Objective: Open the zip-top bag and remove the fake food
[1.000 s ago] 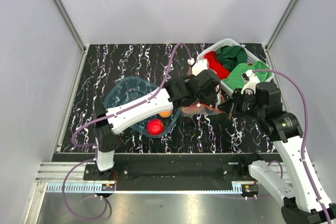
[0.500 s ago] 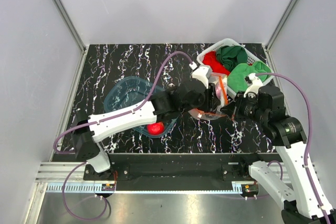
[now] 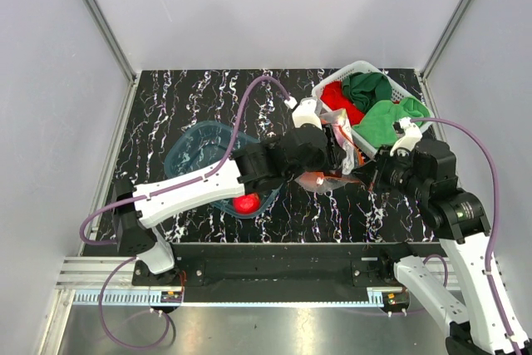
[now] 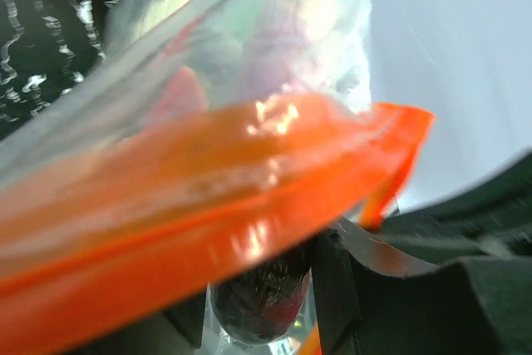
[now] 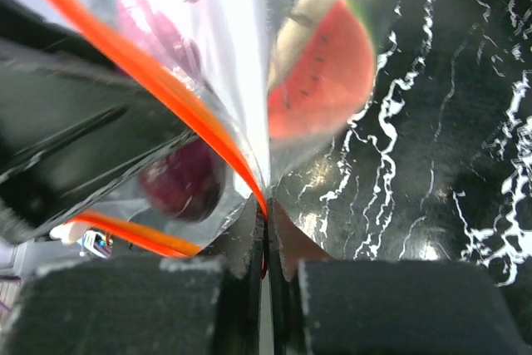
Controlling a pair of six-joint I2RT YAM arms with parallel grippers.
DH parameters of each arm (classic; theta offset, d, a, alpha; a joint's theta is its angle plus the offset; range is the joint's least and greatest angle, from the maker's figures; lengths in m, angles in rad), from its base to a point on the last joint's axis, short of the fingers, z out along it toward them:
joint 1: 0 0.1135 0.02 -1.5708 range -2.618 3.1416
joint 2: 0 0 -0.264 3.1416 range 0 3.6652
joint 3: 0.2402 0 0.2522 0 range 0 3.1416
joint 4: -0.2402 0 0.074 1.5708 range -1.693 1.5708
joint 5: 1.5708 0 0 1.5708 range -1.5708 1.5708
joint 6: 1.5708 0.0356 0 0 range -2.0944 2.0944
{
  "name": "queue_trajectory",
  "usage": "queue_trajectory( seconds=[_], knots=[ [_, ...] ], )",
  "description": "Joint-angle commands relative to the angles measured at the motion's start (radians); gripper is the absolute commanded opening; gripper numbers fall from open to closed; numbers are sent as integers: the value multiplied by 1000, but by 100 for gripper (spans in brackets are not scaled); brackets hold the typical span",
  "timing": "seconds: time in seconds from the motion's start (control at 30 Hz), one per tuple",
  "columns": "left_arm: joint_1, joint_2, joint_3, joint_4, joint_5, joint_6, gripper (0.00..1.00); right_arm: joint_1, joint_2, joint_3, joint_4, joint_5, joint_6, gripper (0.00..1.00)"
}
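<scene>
Right wrist view alone shows my right gripper [image 5: 266, 224] pinching the zip-top bag [image 5: 224, 31] by its orange strip [image 5: 125, 57], which slants up-left. I cannot tell the left gripper [image 3: 334, 143] grip.

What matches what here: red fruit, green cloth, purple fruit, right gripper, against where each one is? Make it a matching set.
1. red fruit
2. green cloth
3. purple fruit
4. right gripper

A. in the basket
B. shut on the edge of the bag
C. in the tub
D. inside the bag

Pairs: 1-C, 2-A, 3-D, 4-B
</scene>
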Motion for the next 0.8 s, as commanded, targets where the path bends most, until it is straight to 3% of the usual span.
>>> queue_trajectory(
  seconds=[0.0,0.07,0.1,0.27,0.4,0.47,0.53,0.57,0.6,0.63,0.67,0.77],
  knots=[
    [16,-28,64,143,-100,2,0,-1,2,49,-6,-79,-28,19],
    [15,-26,41,147,-106,-7,0,-1,8,48,-5,-87,-4,38],
    [15,-32,28,160,-118,-22,0,-1,11,43,-2,-84,40,58],
    [12,-46,-60,242,-115,-59,0,-1,28,-27,38,-129,203,80],
    [10,-46,-75,242,-133,-108,0,-1,15,-95,113,-185,277,76],
    [10,-48,-75,234,-146,-143,0,-1,-1,-118,113,-192,274,47],
    [10,-49,-63,196,-143,-169,0,-1,-18,-128,100,-153,248,31],
    [10,-52,-63,199,-124,-169,0,-1,-29,-135,84,-133,239,12],
    [12,-55,-61,196,-109,-168,0,-1,-31,-135,72,-87,225,8],
    [12,-54,-60,190,-86,-168,0,-1,-29,-132,61,-67,220,7],
    [12,-60,-58,177,-49,-163,0,-1,-28,-128,58,-54,216,12],
    [18,-77,-77,180,72,-84,0,-1,-15,-130,61,-27,199,47]
  ],
)
